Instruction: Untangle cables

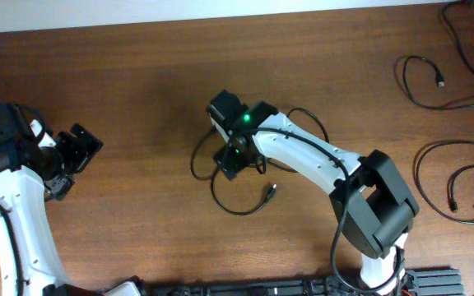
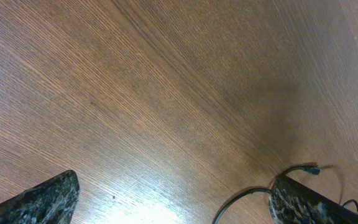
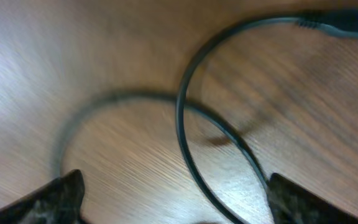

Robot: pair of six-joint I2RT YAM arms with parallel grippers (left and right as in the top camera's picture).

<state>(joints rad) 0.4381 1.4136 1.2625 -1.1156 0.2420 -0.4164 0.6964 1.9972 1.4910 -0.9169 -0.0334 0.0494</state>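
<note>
Wood table (image 1: 138, 90) w/ tangled cable (image 1: 241, 214) at ctr, loose cables (image 1: 440, 81) far rt.

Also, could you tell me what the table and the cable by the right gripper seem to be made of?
The table looks like wood or wood-grain laminate, reddish brown with fine straight grain and a soft sheen; which of the two I cannot tell. The cable is likely rubber or plastic-jacketed: dark, smooth and matte, bending in loose curves.

White arms (image 1: 303, 152), black joints (image 1: 385, 205)
</note>
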